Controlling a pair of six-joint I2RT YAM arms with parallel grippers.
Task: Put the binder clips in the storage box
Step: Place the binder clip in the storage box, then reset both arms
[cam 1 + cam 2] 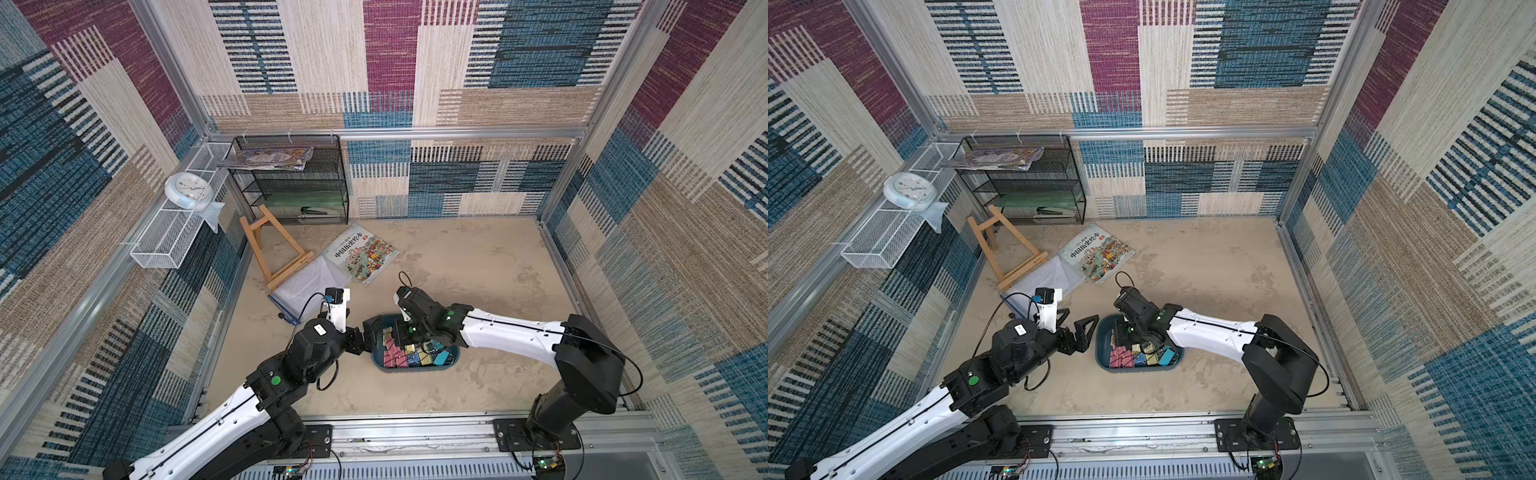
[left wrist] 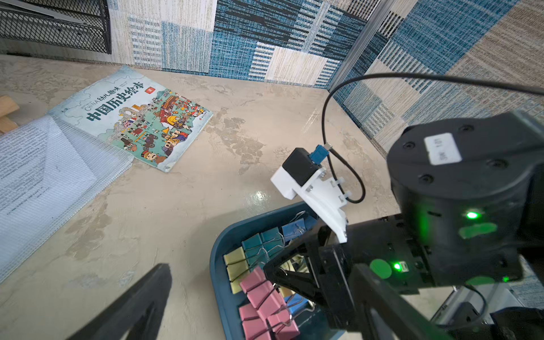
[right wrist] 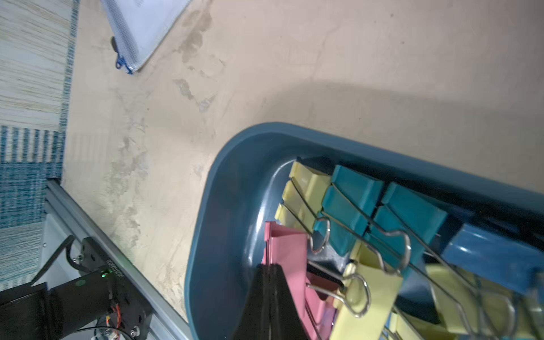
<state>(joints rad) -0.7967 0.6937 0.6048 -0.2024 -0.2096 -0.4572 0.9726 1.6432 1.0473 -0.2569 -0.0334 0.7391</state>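
Observation:
The storage box [image 1: 377, 362], a shallow dark teal tray, sits on the floor between my two arms, seen in both top views [image 1: 1100, 359]. Several binder clips [image 1: 398, 353] in pink, yellow, teal and blue lie packed inside it [image 2: 260, 290] [image 3: 353, 203]. My right gripper [image 3: 269, 267] is shut on a pink clip, its tips down inside the box. My left gripper [image 1: 1081, 318] hovers open and empty just left of the box rim, and one of its fingers [image 2: 141, 300] hangs over bare floor.
A picture book [image 1: 360, 254], a mesh document pouch [image 1: 305, 286] and a wooden easel [image 1: 272, 253] lie behind the box to the left. A black mesh rack [image 1: 291, 178] stands at the back wall. A white wire basket [image 1: 178, 226] carries a clock [image 1: 188, 191].

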